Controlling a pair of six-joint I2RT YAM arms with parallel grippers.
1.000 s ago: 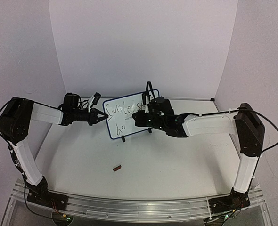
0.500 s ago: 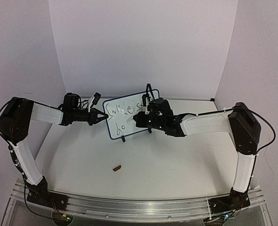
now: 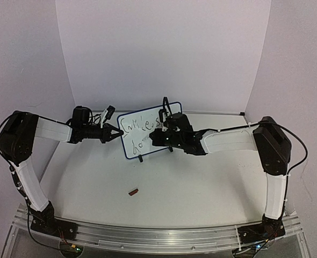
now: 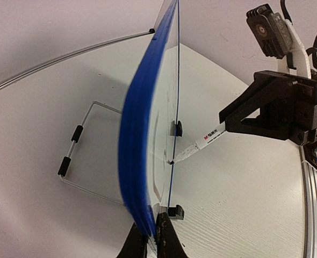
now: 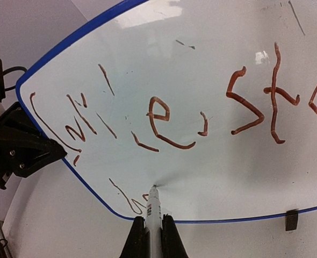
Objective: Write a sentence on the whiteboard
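Note:
The whiteboard [image 3: 143, 145] stands upright at mid table, with a thin blue frame. My left gripper [image 3: 117, 133] is shut on its left edge; the left wrist view shows the jaws [image 4: 152, 234] clamped on the blue edge [image 4: 139, 134]. My right gripper [image 3: 157, 134] is shut on a white marker [image 5: 154, 207], whose tip touches the whiteboard [image 5: 212, 64] low down, right of two short strokes. The sentence [image 5: 164, 126] is a top line of reddish-brown scrawl plus a start of a second line. The marker [image 4: 201, 144] also shows in the left wrist view.
A small brown marker cap [image 3: 132, 191] lies on the table in front of the board. A wire stand [image 4: 75, 156] props the board from behind. Two black feet [image 4: 175, 128] sit under its lower edge. Walls close off the back and sides.
My right gripper has moved left along the board with the marker, toward the lower-left writing. The left gripper and the board have not moved.

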